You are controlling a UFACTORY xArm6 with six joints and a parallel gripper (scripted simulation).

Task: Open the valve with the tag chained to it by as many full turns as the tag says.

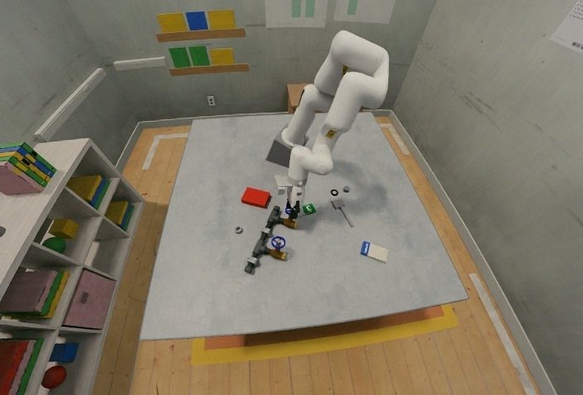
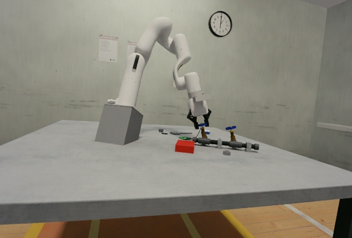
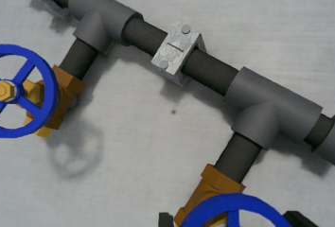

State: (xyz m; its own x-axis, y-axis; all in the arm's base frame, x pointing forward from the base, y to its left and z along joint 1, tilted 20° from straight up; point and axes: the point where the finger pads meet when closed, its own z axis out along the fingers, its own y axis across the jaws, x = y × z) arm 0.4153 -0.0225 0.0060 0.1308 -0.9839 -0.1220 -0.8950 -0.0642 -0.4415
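A grey pipe (image 1: 260, 238) (image 2: 224, 143) (image 3: 208, 66) lies on the table and carries two brass valves with blue handwheels. My gripper (image 1: 293, 210) (image 2: 201, 124) (image 3: 229, 219) points down over the valve nearer the robot base and is shut on its handwheel (image 1: 292, 211) (image 2: 202, 124) (image 3: 232, 203), one finger on each side of the rim. A green tag (image 1: 308, 209) (image 2: 183, 137) lies on the table right beside this valve. The other handwheel (image 1: 278, 241) (image 2: 230, 127) (image 3: 9, 50) stands free further along the pipe.
A red block (image 1: 256, 197) (image 2: 184, 146) lies just beyond the pipe's end. A grey nut (image 1: 240, 231) (image 2: 226, 152) lies beside the pipe. A metal scraper (image 1: 343, 211), a black ring (image 1: 334, 192), a small grey piece (image 1: 346, 188) and a white card (image 1: 373, 251) lie to the right.
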